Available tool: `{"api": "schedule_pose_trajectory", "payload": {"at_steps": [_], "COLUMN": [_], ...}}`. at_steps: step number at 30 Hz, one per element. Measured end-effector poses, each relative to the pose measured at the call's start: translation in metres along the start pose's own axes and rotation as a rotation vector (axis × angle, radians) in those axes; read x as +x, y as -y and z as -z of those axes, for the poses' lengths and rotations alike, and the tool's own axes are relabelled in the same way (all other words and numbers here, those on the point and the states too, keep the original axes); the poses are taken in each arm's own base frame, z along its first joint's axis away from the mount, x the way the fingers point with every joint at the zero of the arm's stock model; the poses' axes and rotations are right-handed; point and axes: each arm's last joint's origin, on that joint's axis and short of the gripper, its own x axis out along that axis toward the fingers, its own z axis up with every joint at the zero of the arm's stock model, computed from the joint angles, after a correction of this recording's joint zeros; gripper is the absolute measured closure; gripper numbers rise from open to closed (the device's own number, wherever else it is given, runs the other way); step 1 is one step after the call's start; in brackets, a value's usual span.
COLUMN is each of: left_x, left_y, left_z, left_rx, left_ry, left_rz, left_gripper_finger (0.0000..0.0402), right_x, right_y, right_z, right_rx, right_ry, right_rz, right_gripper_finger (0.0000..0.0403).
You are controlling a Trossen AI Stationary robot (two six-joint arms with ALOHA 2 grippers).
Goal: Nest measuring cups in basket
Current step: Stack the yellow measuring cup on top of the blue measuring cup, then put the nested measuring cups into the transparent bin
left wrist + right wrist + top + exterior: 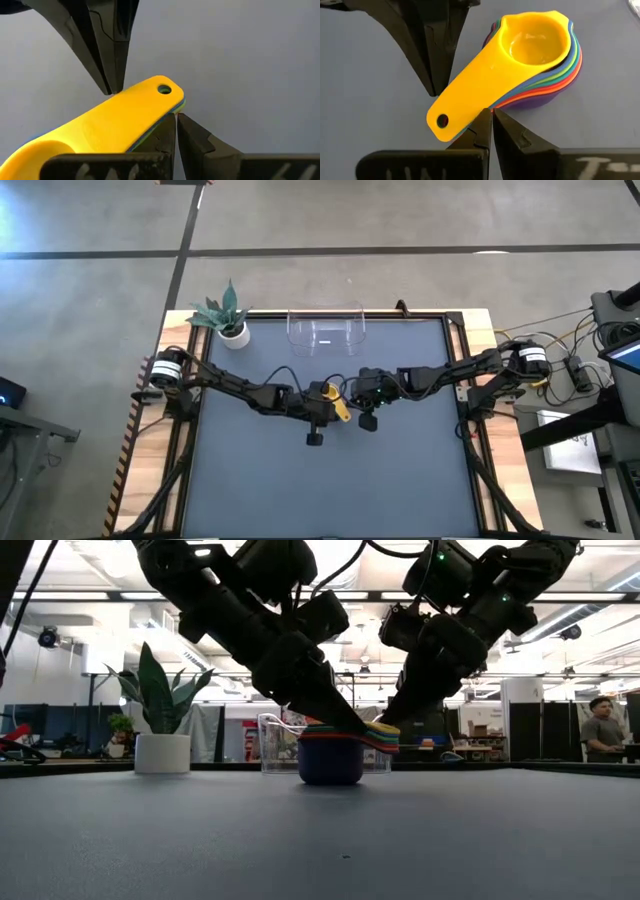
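Measuring cups (530,55) nested in one stack, yellow on top, mid-bench, well short of basket (326,330) at far edge. Both grippers at the handles; jaws' state: both shut.

I see the measuring cups (535,55) nested in one stack on the dark table, yellow on top, its flat handles fanned together with a hole at the yellow tip. The stack sits upright mid-table. My clear basket (326,330) stands empty at the far edge, well apart.
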Motion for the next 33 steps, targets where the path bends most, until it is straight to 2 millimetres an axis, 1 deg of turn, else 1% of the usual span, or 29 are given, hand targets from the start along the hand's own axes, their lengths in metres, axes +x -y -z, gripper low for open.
{"api": "schedule_pose_trajectory", "payload": {"at_steps": [5,9,15,17,20,23,25,27,29,31,33], "left_x": [-0.001,-0.008,-0.014,-0.015,-0.020,-0.031,-0.038,-0.042,-0.041,-0.034,-0.027], "left_y": [0.000,0.000,0.003,0.008,0.020,0.036,0.044,0.047,0.049,0.052,0.055], "left_z": [0.005,0.006,0.004,0.006,0.007,0.001,-0.004,-0.007,-0.008,-0.007,-0.004], "left_rx": [0.002,-0.014,-0.014,0.012,0.098,0.189,0.211,0.198,0.175,0.167,0.173], "left_ry": [-0.058,-0.106,-0.125,-0.143,-0.185,-0.170,-0.148,-0.126,-0.106,-0.084,-0.075], "left_rz": [0.005,0.003,-0.051,-0.102,-0.241,-0.385,-0.422,-0.400,-0.298,-0.167,-0.126], "left_gripper_finger": [0.0402,0.0401,0.0401,0.0401,0.0401,0.0401,0.0401,0.0401,0.0401,0.0401,0.0397], "right_x": [-0.003,-0.008,-0.017,-0.020,-0.026,-0.033,-0.038,-0.043,-0.047,-0.050,-0.052], "right_y": [0.000,0.000,0.001,0.002,0.002,0.002,0.002,0.002,0.002,0.002,0.001], "right_z": [0.001,-0.003,-0.001,0.001,0.005,0.008,0.010,0.012,0.011,0.011,0.011], "right_rx": [-0.001,-0.007,-0.023,-0.022,-0.021,-0.020,-0.017,-0.011,-0.012,-0.020,-0.021], "right_ry": [-0.015,0.008,0.032,0.035,0.043,0.061,0.072,0.085,0.103,0.115,0.124], "right_rz": [0.005,0.014,0.091,0.113,0.140,0.142,0.157,0.163,0.163,0.163,0.162], "right_gripper_finger": [0.0394,0.0394,0.0394,0.0394,0.0394,0.0394,0.0394,0.0394,0.0394,0.0394,0.0394]}}
